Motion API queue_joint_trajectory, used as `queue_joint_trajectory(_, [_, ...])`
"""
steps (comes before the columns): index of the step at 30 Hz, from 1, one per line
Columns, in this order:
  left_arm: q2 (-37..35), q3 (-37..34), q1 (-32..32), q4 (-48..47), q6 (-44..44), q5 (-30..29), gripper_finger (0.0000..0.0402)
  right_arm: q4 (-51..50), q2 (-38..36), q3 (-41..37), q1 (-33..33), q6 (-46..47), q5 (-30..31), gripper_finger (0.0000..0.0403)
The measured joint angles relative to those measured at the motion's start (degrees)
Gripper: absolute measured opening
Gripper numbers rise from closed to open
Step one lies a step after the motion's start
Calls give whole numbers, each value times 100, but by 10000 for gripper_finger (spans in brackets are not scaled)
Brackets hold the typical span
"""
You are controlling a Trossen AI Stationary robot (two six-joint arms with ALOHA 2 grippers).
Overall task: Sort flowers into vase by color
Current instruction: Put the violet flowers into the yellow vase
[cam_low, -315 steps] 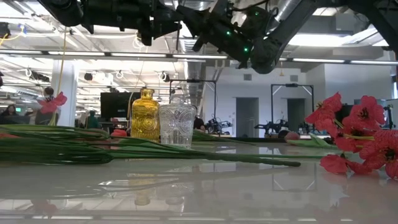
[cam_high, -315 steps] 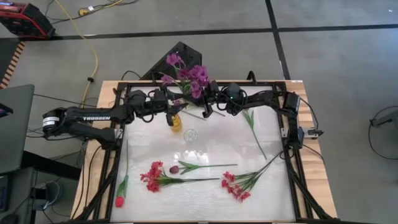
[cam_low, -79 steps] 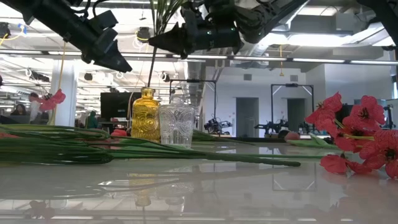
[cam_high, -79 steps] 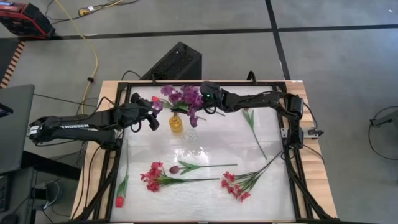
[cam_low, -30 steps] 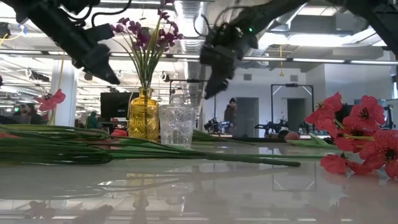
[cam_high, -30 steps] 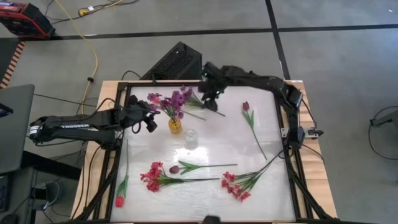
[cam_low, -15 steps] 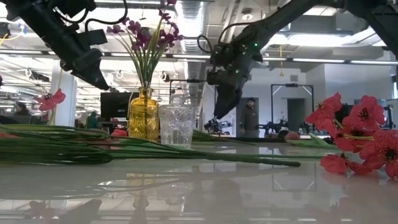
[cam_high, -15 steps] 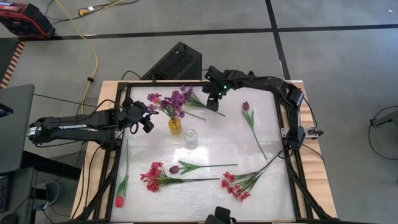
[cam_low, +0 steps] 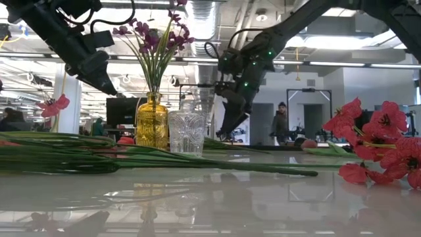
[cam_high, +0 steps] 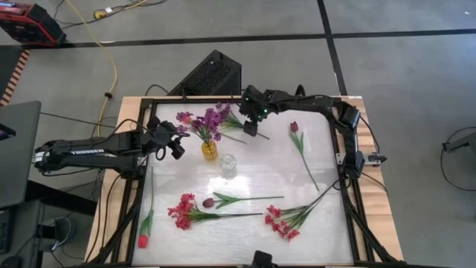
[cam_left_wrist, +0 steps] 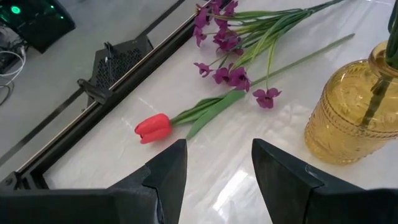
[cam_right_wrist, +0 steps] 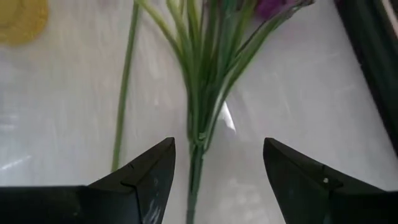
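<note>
An amber vase [cam_high: 210, 150] holds a purple spray [cam_high: 202, 123], whose stems stick into its neck. A clear glass vase [cam_high: 228, 165] stands beside it. A second purple spray [cam_high: 227, 115] lies flat on the table near the far edge. My right gripper [cam_right_wrist: 219, 146] hangs open over it, one finger on each side of its green stem bundle [cam_right_wrist: 198, 134], touching nothing. My left gripper [cam_left_wrist: 219, 149] is open in the air left of the amber vase [cam_left_wrist: 351, 118], with a red tulip [cam_left_wrist: 152, 127] lying beyond it.
A maroon tulip [cam_high: 294, 126] lies at the far right, its stem running toward the near side. Two red-pink sprays [cam_high: 182, 212] [cam_high: 281, 223] and a dark tulip [cam_high: 208, 202] lie near the front. Another red tulip [cam_high: 143, 240] lies along the left edge.
My right gripper has come down from above the far edge toward the stem of the purple spray lying on the table, its fingers still open. The purple spray in the amber vase has been put there since.
</note>
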Motion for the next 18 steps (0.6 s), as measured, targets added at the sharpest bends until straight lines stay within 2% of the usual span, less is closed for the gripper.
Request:
queue_joint_trajectory(4, [0, 0, 0, 0, 20, 9, 171, -147, 23, -34, 99, 34, 236, 269])
queue_joint_trajectory(9, [2, 0, -2, 2, -20, 85, 171, -363, 394, -87, 164, 56, 328, 269])
queue_joint_trajectory(14, [2, 0, -4, 49, 51, 97, 171, -199, 673, -50, 235, 143, 546, 267])
queue_joint_trajectory(18, [2, 0, -11, 48, 72, 108, 171, -148, 672, -57, 246, 206, 589, 236])
